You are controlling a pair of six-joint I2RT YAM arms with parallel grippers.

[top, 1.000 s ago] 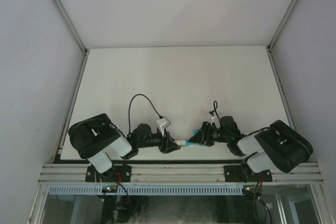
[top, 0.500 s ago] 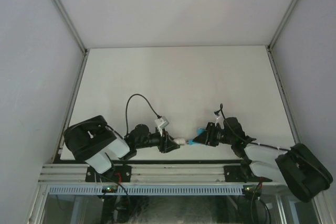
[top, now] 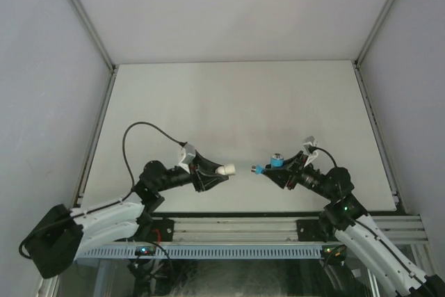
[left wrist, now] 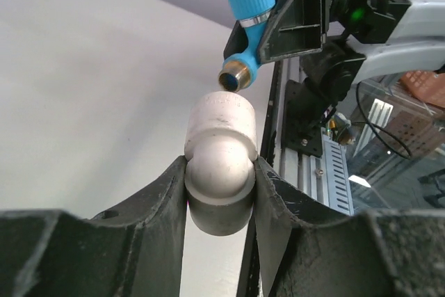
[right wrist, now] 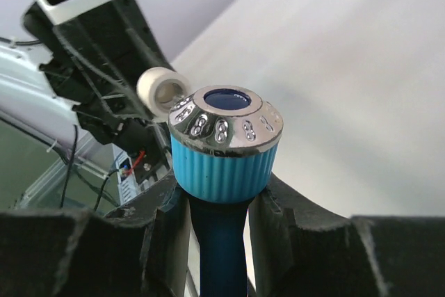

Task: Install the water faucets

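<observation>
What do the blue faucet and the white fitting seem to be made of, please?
Blue faucet: likely moulded plastic, matte, ribbed handle; its cap and threaded end gleam like metal or plating. White fitting: probably plastic such as PVC, smooth with a dull sheen.

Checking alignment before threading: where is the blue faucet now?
Top view, right of centre: the blue faucet is clamped in the right gripper above the table, threaded end facing, not touching, the white fitting in the left gripper.

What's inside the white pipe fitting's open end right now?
Nothing. The right wrist view shows the fitting with an empty bore. The blue faucet holds its threaded end just outside the opening, not touching it. Deeper inside the bore is in shadow and cannot be seen.
</observation>
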